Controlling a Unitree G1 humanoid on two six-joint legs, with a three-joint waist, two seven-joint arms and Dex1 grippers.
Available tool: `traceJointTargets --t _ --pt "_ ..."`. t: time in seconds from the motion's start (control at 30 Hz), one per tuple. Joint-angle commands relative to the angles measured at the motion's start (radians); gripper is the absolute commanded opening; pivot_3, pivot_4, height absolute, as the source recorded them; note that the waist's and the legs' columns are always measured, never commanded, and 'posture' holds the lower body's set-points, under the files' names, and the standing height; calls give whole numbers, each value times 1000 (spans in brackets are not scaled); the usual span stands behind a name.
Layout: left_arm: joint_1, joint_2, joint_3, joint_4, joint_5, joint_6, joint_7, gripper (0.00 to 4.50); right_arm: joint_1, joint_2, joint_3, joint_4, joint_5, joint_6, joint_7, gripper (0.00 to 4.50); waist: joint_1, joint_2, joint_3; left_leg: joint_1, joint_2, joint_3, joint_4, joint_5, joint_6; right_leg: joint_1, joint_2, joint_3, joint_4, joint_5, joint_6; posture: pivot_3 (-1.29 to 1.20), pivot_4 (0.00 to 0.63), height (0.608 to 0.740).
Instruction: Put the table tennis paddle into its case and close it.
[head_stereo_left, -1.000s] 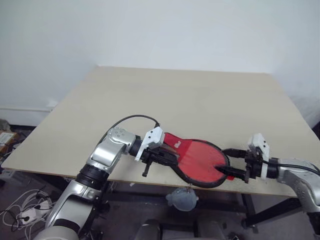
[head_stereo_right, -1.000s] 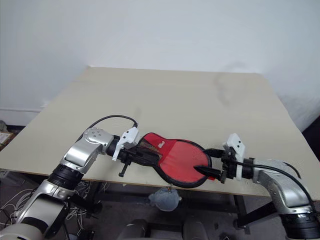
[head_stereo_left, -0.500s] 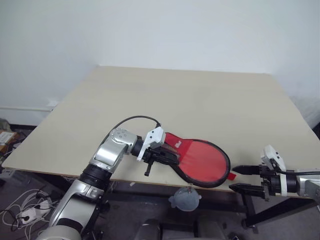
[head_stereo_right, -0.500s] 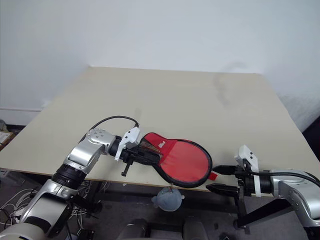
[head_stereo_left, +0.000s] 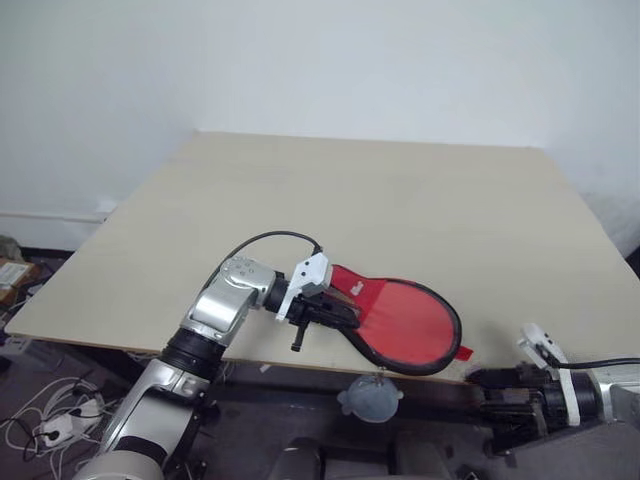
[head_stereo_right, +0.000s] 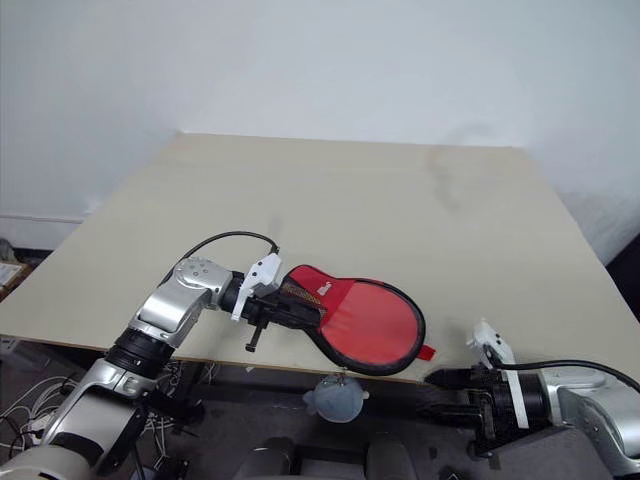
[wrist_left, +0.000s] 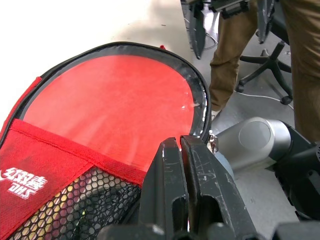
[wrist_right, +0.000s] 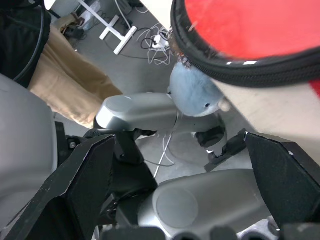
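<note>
The case (head_stereo_left: 405, 325) lies at the table's near edge, its round end sticking out past it, black rim all round and a small red tab (head_stereo_left: 462, 353) at the right. Through its clear side I see the table tennis paddle (wrist_left: 110, 110), red face up; the handle is hidden under the red and mesh pocket (wrist_left: 50, 175). My left gripper (head_stereo_left: 335, 315) is shut on the case's narrow end, fingers (wrist_left: 170, 170) pressed together at the rim. My right gripper (head_stereo_right: 448, 394) hangs open below the table edge, to the right of the case and apart from it.
The pale wooden table (head_stereo_left: 380, 200) stretches away behind the case. A small grey-white round object (head_stereo_left: 370, 398) dangles under the case. A person's legs in tan trousers (wrist_left: 235, 45) and an office chair base (wrist_left: 272, 65) stand beyond. Cables (head_stereo_left: 50, 420) lie on the floor at left.
My right gripper has drawn away from the case's round end, dropping back and down below the table edge, still open. The left gripper and the case have stayed put.
</note>
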Motion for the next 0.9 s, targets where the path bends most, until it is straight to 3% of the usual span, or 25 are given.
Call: traceJointTargets --t 0.03,0.43,0.9 --pt "-25 -3 10 -3 -2 -12 7 0 12 -7 31 -19 -19 -9 -15 4487 0 0 0 0 0 0 0 0 0 0 0 0 0 0 0 0 0 740" --pt "-43 -10 14 25 3 -27 13 0 -74 83 166 18 -83 -13 -115 4487 0 0 0 0 0 0 1 0 0 0 0 0 0 0 0 0 0 740" --pt "-55 -13 16 39 6 -33 19 0 -152 145 250 67 -86 5 -129 4487 0 -1 0 0 0 0 1 0 0 0 0 0 0 0 0 0 0 740"
